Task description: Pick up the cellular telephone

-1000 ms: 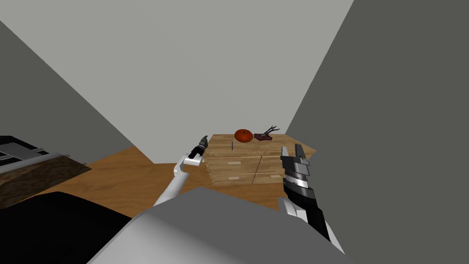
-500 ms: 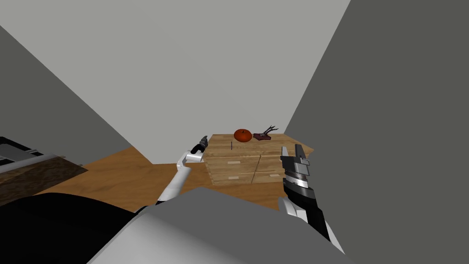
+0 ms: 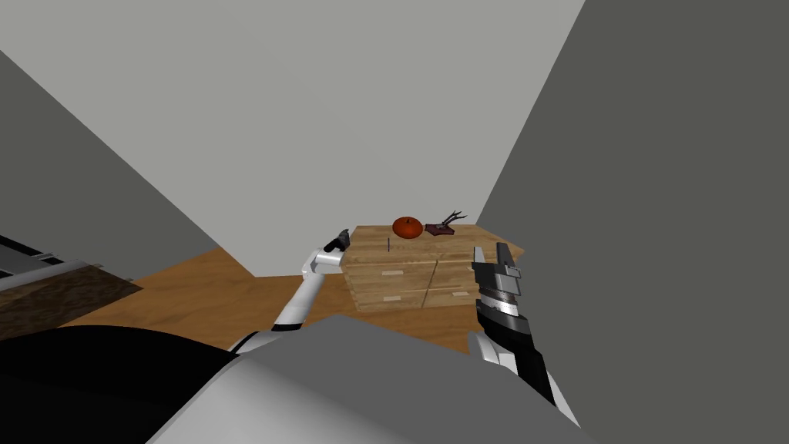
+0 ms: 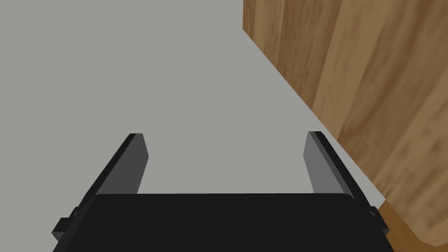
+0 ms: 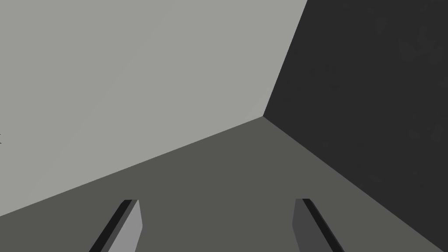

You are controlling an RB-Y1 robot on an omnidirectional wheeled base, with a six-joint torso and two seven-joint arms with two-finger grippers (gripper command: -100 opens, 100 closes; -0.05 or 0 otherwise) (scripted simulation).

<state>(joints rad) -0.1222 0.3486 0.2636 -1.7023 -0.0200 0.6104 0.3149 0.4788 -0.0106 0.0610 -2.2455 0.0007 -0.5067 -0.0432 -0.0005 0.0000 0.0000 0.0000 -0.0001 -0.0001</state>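
Note:
A thin dark sliver point(image 3: 388, 244), which I take for the telephone seen edge-on, stands on top of a low wooden dresser point(image 3: 408, 271) in the head view. My left gripper point(image 3: 344, 236) is stretched out to the dresser's left top corner, a short way left of the sliver. In the left wrist view that gripper point(image 4: 225, 135) is open and holds nothing, with the dresser's wooden side point(image 4: 372, 96) close beside one finger and a grey wall behind. My right gripper point(image 3: 490, 251) is raised near my chest, by the dresser's right end, and it point(image 5: 216, 201) is open and empty.
A red round thing point(image 3: 407, 227) and a dark red base with dark prongs point(image 3: 441, 227) sit at the back of the dresser top. A dark grey wall point(image 3: 655, 231) rises close on the right. Brown furniture point(image 3: 54, 291) stands at the far left on the wooden floor point(image 3: 200, 289).
My left arm has reached further forward and a little up, bringing its gripper up to the dresser's left top corner. The right arm has not moved.

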